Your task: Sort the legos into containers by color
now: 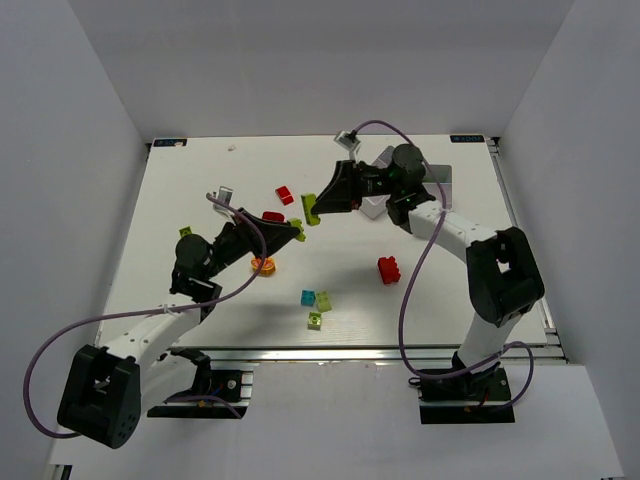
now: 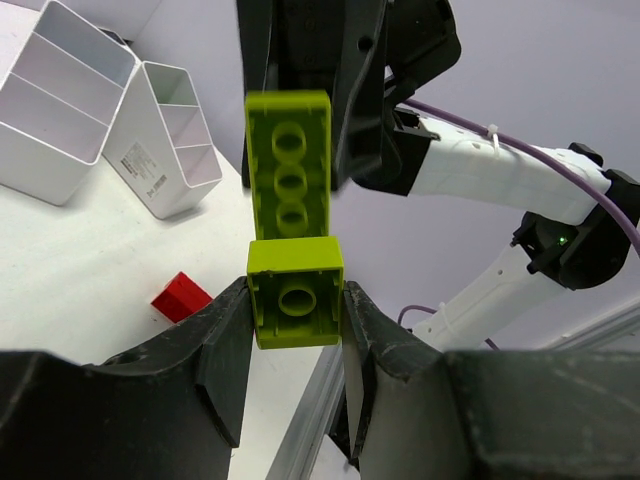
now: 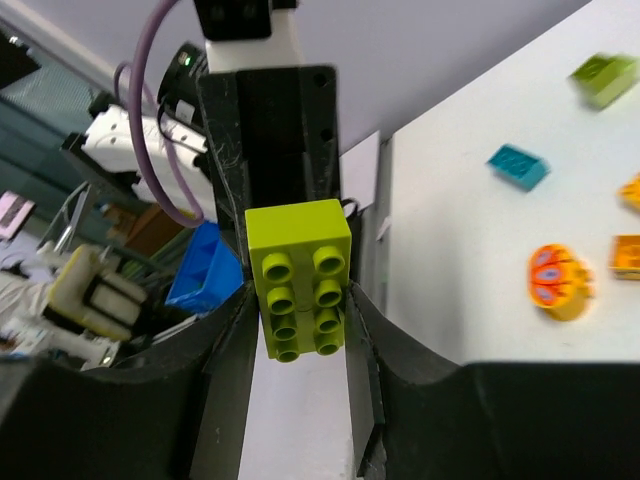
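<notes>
The label [image 2: 145, 172] on one container [image 2: 190, 110] is unreadable.

The left hand [image 2: 295, 315] and right hand [image 3: 302, 320] bar each other; open table [image 1: 200, 180] lies far-left.

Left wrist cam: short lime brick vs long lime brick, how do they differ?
The short brick is square with one underside hole; long brick is oblong with three. The short brick is clamped in the left hand; long brick sits in the right hand. Both lime, undersides showing in that view, seemingly touching end to end.
</notes>
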Motion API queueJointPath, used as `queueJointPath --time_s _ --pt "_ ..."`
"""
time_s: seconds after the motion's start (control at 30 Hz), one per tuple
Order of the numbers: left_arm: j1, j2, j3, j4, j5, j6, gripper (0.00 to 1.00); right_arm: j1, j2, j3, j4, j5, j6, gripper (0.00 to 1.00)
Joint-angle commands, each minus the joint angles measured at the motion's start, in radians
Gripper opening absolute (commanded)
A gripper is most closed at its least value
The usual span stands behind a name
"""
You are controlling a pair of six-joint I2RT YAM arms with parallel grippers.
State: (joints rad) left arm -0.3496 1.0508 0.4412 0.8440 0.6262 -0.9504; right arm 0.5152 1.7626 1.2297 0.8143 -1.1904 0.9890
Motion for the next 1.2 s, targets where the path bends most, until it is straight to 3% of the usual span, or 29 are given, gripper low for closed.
queueJointPath --time_s 0.0,0.13,0.27,0.3,0.4,0.43,0.6,0.7,0.83,0.97,1.17 --pt "0.004 -0.038 -0.013 -0.037 -0.014 0.025 0.00 -0.098 -0.011 0.017 0.120 -0.015 0.034 0.00" --pt "0.004 -0.051 -0.016 -0.052 -0.020 0.033 0.00 -0.161 -0.020 0.017 0.106 -0.028 0.010 0.00" --pt "0.004 -0.048 -0.012 -0.082 -0.034 0.045 0.00 -0.224 -0.051 0.049 -0.097 -0.031 -0.181 0.00" --pt "0.004 -0.049 -0.003 -0.097 -0.040 0.051 0.00 -0.233 -0.069 0.069 -0.303 -0.006 -0.363 0.00" --pt "0.004 -0.046 0.013 -0.170 -0.063 0.085 0.00 -0.251 -0.112 0.135 -0.690 0.078 -0.675 0.00" --pt "0.006 -0.046 0.027 -0.209 -0.066 0.105 0.00 -0.256 -0.124 0.140 -0.748 0.098 -0.829 0.00" --pt "0.009 -0.054 0.071 -0.336 -0.112 0.172 0.00 -0.305 -0.205 0.122 -0.938 0.233 -1.088 0.00" --pt "0.015 -0.049 0.132 -0.485 -0.170 0.228 0.00 -0.342 -0.230 0.136 -1.020 0.346 -1.297 0.00" --pt "0.026 -0.015 0.244 -0.738 -0.256 0.269 0.00 -0.408 -0.224 0.195 -1.254 0.455 -1.677 0.00" --pt "0.034 0.050 0.379 -0.891 -0.273 0.280 0.00 -0.443 -0.196 0.200 -1.304 0.631 -1.964 0.00" --pt "0.034 0.064 0.444 -0.876 -0.266 0.274 0.00 -0.475 -0.146 0.185 -1.262 0.765 -2.141 0.00"
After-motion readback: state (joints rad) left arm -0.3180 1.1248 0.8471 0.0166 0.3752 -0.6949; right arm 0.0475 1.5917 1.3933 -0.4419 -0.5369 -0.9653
